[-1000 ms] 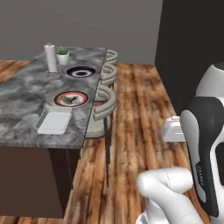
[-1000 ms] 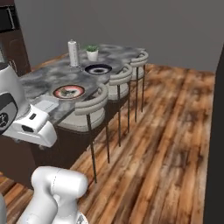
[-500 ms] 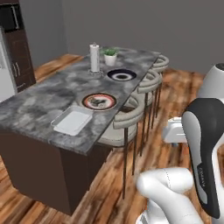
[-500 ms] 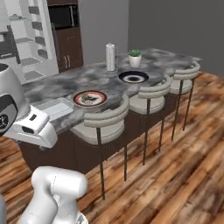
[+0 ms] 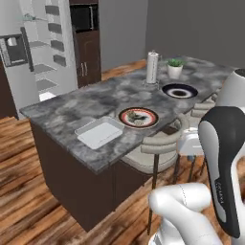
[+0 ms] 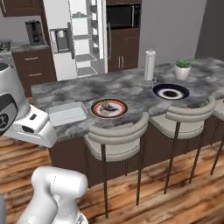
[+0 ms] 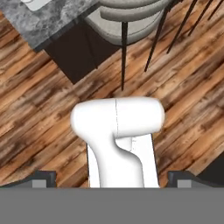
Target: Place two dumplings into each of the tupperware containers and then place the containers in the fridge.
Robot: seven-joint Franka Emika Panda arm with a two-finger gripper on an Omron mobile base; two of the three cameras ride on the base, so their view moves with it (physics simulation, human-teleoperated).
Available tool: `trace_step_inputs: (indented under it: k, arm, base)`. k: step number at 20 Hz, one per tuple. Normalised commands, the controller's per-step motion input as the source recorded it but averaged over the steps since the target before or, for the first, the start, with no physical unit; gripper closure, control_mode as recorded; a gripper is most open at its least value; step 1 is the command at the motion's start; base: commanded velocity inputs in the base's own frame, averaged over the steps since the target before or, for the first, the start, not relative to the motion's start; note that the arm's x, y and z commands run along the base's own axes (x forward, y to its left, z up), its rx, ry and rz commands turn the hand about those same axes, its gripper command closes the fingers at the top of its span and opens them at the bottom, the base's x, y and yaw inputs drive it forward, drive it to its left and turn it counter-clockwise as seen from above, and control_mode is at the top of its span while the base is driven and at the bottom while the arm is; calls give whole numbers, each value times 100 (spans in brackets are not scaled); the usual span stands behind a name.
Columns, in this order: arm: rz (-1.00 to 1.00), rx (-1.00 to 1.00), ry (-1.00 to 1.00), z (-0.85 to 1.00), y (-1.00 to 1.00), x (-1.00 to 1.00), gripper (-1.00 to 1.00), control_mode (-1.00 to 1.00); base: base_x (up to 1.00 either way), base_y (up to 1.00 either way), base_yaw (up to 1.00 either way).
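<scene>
1. I'm looking at a kitchen with a wood plank floor (image 7: 39,109) and a long island topped with grey marbled stone (image 5: 95,100), dark cabinet panels below it.
2. Pale curved-back bar stools (image 6: 116,140) stand tucked against the near side of the island.
3. The fridge (image 6: 78,37) stands behind the island with its door swung open, white shelves showing inside; in the left base view I see it at the far left (image 5: 40,52).
4. The larger translucent white tupperware container (image 5: 99,132) lies flat near the island's end; in the right base view it sits at (image 6: 67,113).
5. Just beside it is a round patterned plate (image 5: 138,116) with a red rim, carrying small lumpy pieces that look like the dumplings (image 6: 106,106); too small for me to count.
6. Further along sits a dark round plate (image 6: 171,92), then a paper towel roll (image 6: 149,65) and a small potted plant (image 6: 182,68).
7. The gripper (image 7: 112,181) points down at the floor, well apart from the island; its finger tips (image 7: 43,178) stand at the far edges of the hand view, spread wide with nothing between them.
</scene>
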Motion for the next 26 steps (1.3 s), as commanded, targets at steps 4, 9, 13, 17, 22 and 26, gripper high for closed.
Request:
trace_step_inputs:
  k: [4, 9, 13, 17, 22, 26]
  arm:
    - [0, 0, 0, 0, 0, 0, -100, 100]
    - [0, 0, 0, 0, 0, 0, -100, 100]
    - [0, 0, 0, 0, 0, 0, -100, 100]
    - [0, 0, 0, 0, 0, 0, -100, 100]
    - [0, 0, 0, 0, 0, 0, -100, 100]
    - [0, 0, 0, 0, 0, 0, -100, 100]
  base:
    - [4, -60, 66]
    - [17, -56, 65]
    - [4, -96, 49]
    - [31, -84, 42]
    - [42, -42, 9]
    - [39, 3, -19]
